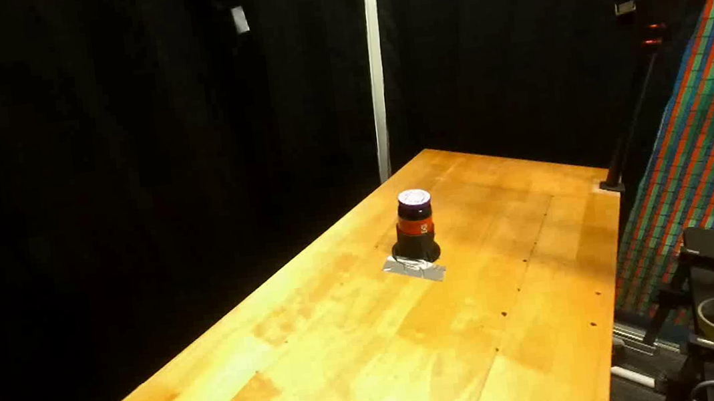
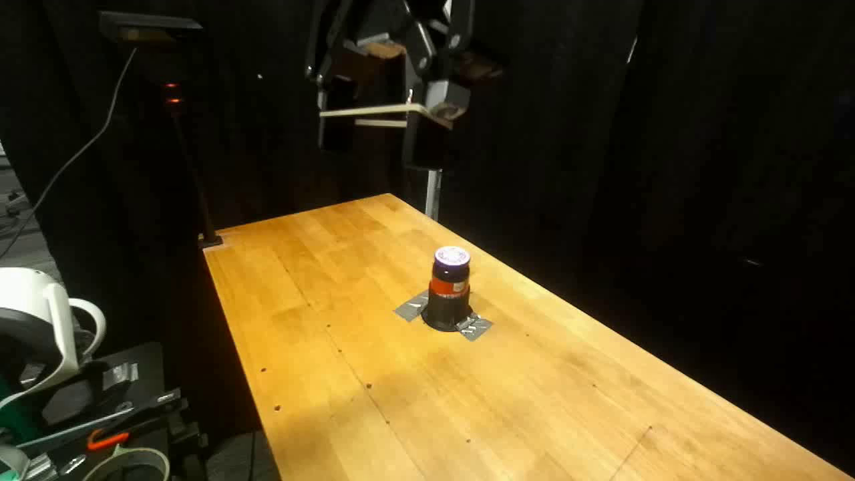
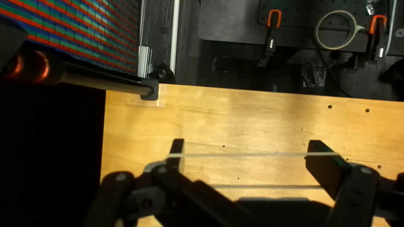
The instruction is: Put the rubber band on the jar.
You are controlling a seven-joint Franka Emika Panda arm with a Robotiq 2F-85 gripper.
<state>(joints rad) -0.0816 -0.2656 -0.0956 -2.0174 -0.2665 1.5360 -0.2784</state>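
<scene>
Tool (image 2: 379,147) aloft, fingers (image 2: 427,147) downward, spread; rubber band (image 2: 373,110) around them

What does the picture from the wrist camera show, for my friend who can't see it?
The robot's open claw holds a pale rubber band stretched between its two fingers, above a wooden table. Past the table's upper edge, a roll of tape lies on a dark surface, with a multicoloured patterned sheet at top left.
</scene>
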